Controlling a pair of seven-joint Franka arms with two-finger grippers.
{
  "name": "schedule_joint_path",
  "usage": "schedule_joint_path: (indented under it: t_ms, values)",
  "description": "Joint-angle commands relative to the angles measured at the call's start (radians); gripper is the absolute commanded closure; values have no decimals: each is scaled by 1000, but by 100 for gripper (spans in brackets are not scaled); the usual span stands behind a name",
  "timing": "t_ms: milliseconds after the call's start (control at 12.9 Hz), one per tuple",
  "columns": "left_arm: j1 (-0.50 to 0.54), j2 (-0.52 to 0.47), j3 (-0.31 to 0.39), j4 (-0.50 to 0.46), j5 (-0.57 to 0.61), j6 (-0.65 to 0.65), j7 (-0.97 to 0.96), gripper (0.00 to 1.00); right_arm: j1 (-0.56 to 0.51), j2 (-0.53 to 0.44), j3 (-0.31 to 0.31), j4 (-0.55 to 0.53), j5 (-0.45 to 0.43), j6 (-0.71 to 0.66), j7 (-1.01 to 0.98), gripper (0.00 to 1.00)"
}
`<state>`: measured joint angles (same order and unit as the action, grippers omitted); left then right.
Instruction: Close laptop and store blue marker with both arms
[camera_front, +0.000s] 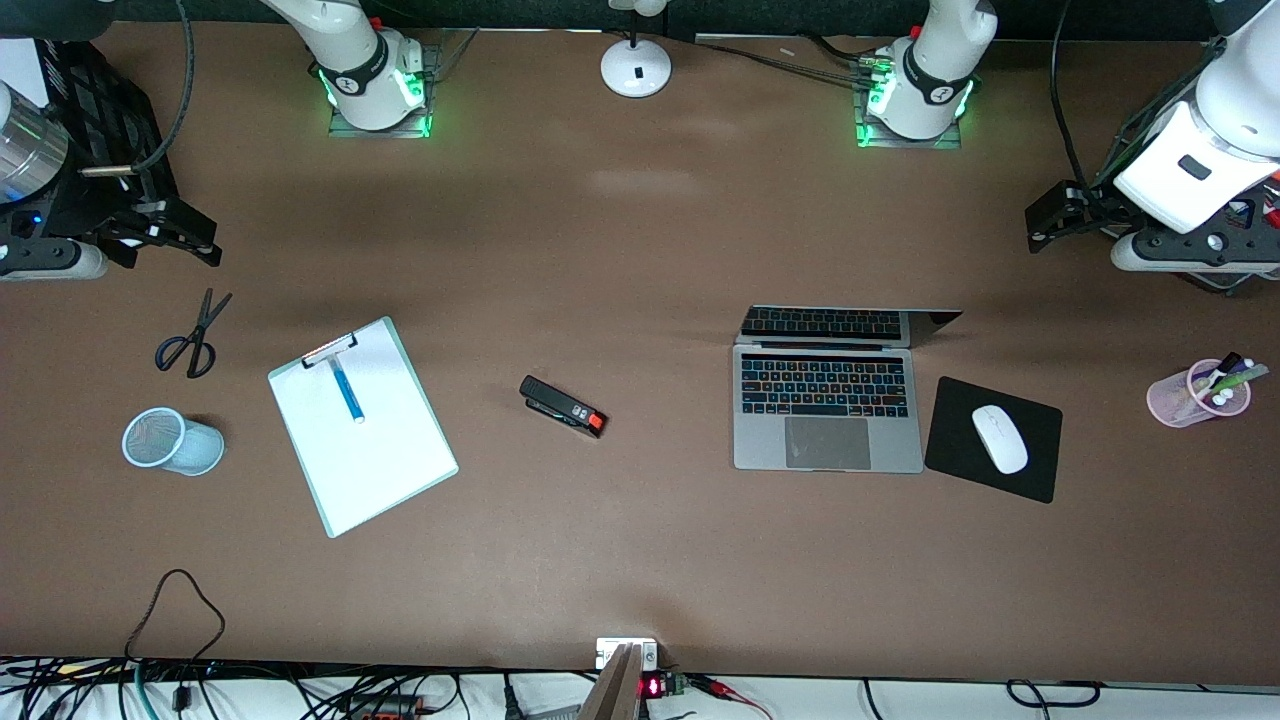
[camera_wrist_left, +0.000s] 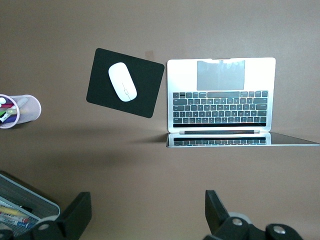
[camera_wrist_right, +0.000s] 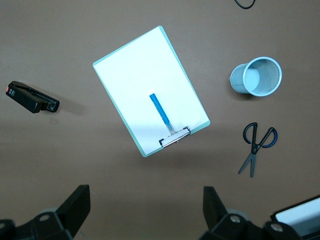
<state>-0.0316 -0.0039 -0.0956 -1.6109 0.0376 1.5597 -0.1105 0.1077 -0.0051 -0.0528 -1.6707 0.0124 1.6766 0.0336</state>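
Observation:
The laptop (camera_front: 826, 410) lies open toward the left arm's end of the table, its lid (camera_front: 850, 325) standing up; it also shows in the left wrist view (camera_wrist_left: 220, 92). The blue marker (camera_front: 347, 390) lies on the white paper clipboard (camera_front: 375, 450) toward the right arm's end; it also shows in the right wrist view (camera_wrist_right: 161, 113). My left gripper (camera_front: 1045, 228) is open and empty, up above bare table by that end (camera_wrist_left: 146, 200). My right gripper (camera_front: 165, 232) is open and empty, up near the other end (camera_wrist_right: 145, 195).
A white mouse (camera_front: 1000, 438) on a black pad (camera_front: 945, 455) lies beside the laptop. A pink cup of markers (camera_front: 1195, 392) stands near the left arm's end. A stapler (camera_front: 563, 406), scissors (camera_front: 190, 340) and a light-blue mesh cup (camera_front: 170, 440) are on the table.

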Motion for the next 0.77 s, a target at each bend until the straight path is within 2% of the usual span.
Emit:
schedule_joint_path:
  t_ms: [0, 386, 696]
  values:
    - [-1, 5, -3, 14, -2, -4, 9, 0, -3, 8, 2, 16, -14, -14, 11, 0]
    - [1, 4, -3, 16, -1, -6, 2, 0, -6, 17, 2, 17, -14, -12, 8, 0]
    - [4, -7, -4, 20, -1, -32, 2, 0, -7, 91, 1, 17, -29, -2, -20, 0]
